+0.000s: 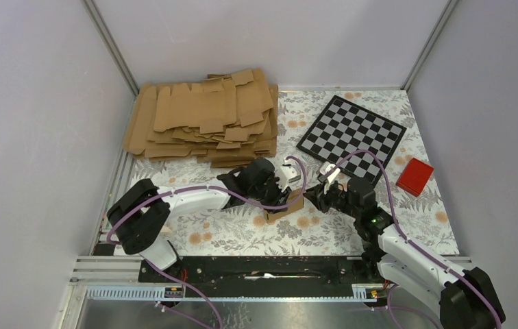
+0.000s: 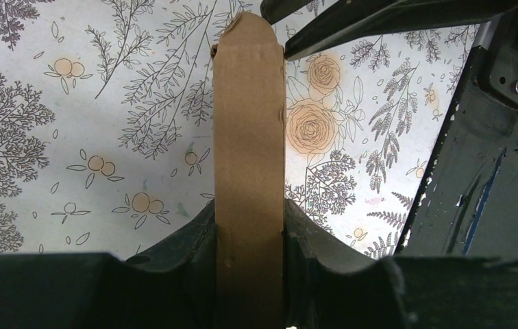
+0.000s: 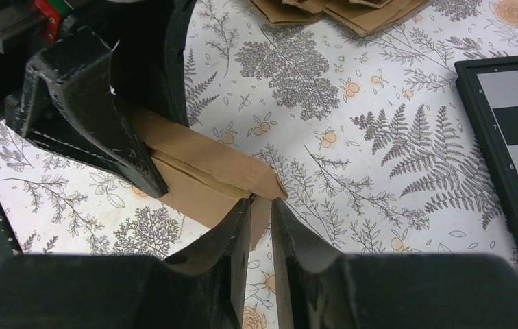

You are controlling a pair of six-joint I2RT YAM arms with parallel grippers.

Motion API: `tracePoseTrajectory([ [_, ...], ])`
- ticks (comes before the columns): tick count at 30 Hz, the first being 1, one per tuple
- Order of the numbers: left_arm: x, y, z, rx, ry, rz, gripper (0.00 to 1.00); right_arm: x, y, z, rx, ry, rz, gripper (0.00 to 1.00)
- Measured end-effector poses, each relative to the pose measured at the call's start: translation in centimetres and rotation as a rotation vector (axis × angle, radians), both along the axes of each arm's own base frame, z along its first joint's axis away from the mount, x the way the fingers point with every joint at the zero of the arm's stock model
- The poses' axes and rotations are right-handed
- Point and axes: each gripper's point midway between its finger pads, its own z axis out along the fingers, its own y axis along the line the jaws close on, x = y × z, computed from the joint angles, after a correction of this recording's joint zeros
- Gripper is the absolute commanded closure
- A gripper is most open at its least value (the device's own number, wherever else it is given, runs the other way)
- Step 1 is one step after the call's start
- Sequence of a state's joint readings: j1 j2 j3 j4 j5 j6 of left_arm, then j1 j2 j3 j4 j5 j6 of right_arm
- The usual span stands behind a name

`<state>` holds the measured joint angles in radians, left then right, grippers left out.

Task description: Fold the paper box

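My left arm [image 1: 188, 197] lies stretched low toward three o'clock, left gripper [image 2: 249, 229] clamped on the paper box [image 2: 249, 123]. My right arm [image 1: 393, 240] reaches toward ten o'clock, right gripper [image 3: 261, 209] fingers nearly together, close to a flap edge.

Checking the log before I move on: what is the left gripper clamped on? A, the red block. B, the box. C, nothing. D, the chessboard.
B: the left wrist view shows the box squeezed between the two fingers of the left gripper, with cardboard filling the gap from pad to pad.
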<state>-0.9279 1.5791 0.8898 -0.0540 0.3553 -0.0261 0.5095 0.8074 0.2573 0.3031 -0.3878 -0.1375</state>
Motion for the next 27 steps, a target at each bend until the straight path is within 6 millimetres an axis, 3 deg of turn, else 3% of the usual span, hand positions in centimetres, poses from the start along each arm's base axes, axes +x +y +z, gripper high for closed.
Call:
tracePoseTrajectory([
  [27, -0.9, 0.2, -0.2, 0.002, 0.041, -0.029, 0.74, 0.4, 0.8, 1.1, 0.067, -0.003, 0.003, 0.73],
])
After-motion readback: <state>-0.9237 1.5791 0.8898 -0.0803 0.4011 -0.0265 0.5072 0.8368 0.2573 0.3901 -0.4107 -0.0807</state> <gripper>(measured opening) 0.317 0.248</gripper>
